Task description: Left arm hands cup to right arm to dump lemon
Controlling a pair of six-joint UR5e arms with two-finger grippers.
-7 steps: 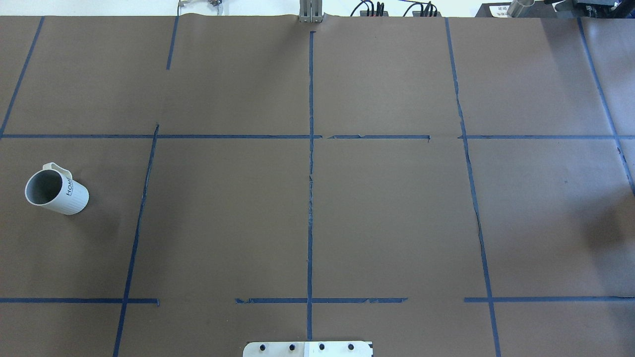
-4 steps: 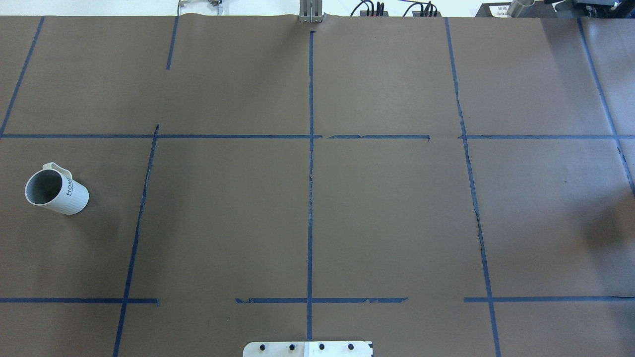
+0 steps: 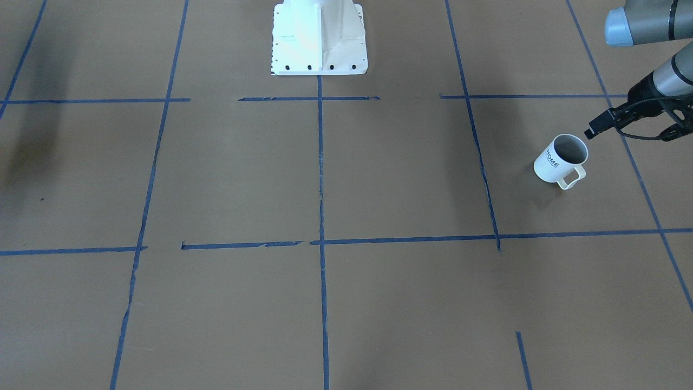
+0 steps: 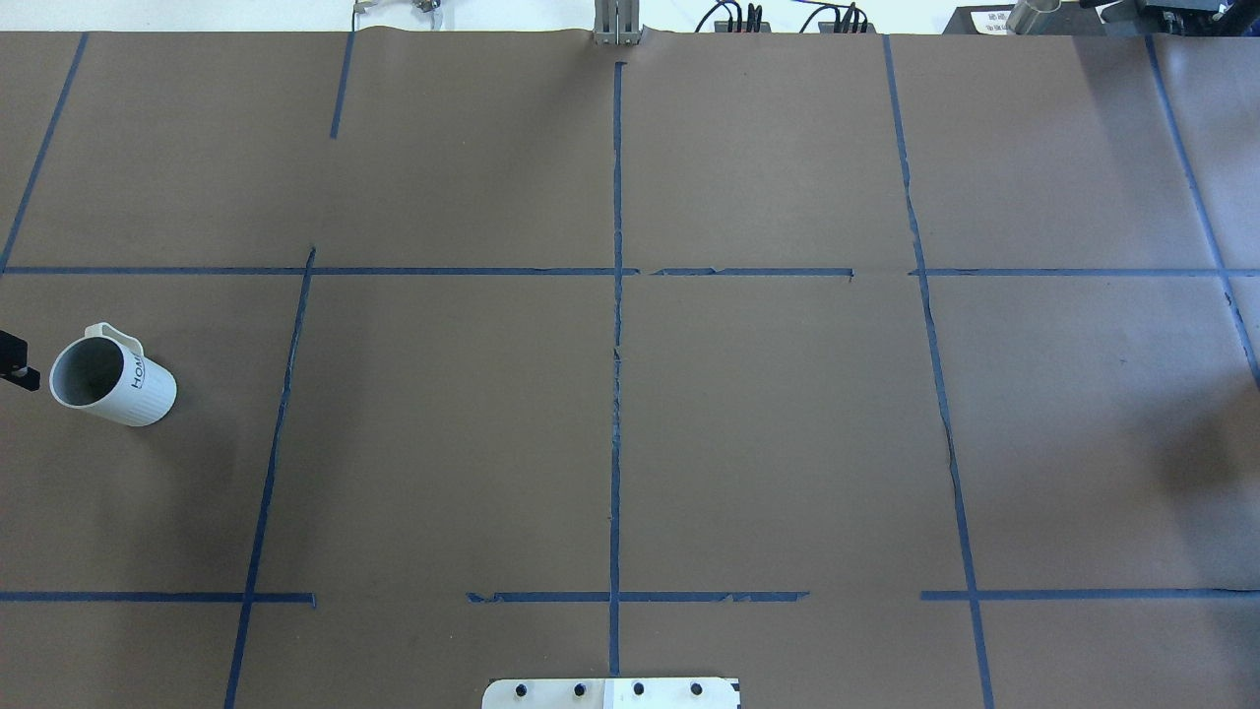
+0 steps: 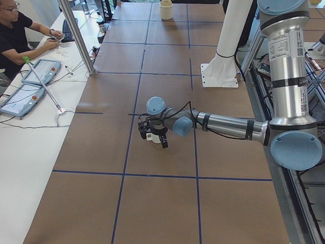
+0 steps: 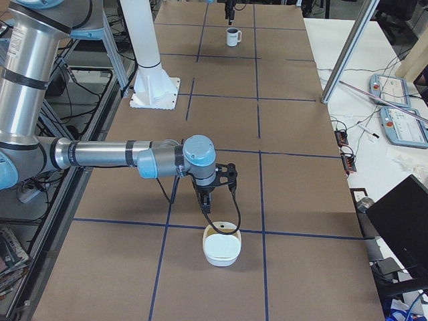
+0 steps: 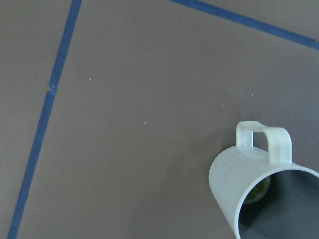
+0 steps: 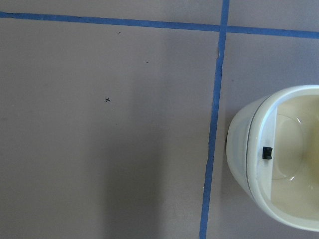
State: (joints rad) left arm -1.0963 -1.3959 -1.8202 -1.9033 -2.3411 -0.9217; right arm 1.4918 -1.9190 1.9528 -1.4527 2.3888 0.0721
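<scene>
The white ribbed "HOME" cup (image 4: 113,379) stands upright at the table's left end, on the right in the front-facing view (image 3: 560,160). The left wrist view shows the cup (image 7: 249,184) with the yellowish-green lemon (image 7: 259,190) inside. My left gripper (image 3: 594,130), bulky and black, hovers just beside the cup's mouth. Its jaws look open, and only its tip (image 4: 15,362) enters the overhead view. In the exterior left view the left gripper (image 5: 154,137) partly hides the cup. My right gripper (image 6: 206,200) shows only in the exterior right view, and it is wide open.
A cream bowl (image 6: 222,247) sits on the table's right end just below the right gripper, and fills the right wrist view's edge (image 8: 249,149). The white robot base (image 3: 319,38) stands at mid table. An operator (image 5: 15,30) sits beyond the far edge.
The left gripper's tip has come into the overhead view at the left edge, beside the cup. The cup has not moved.
</scene>
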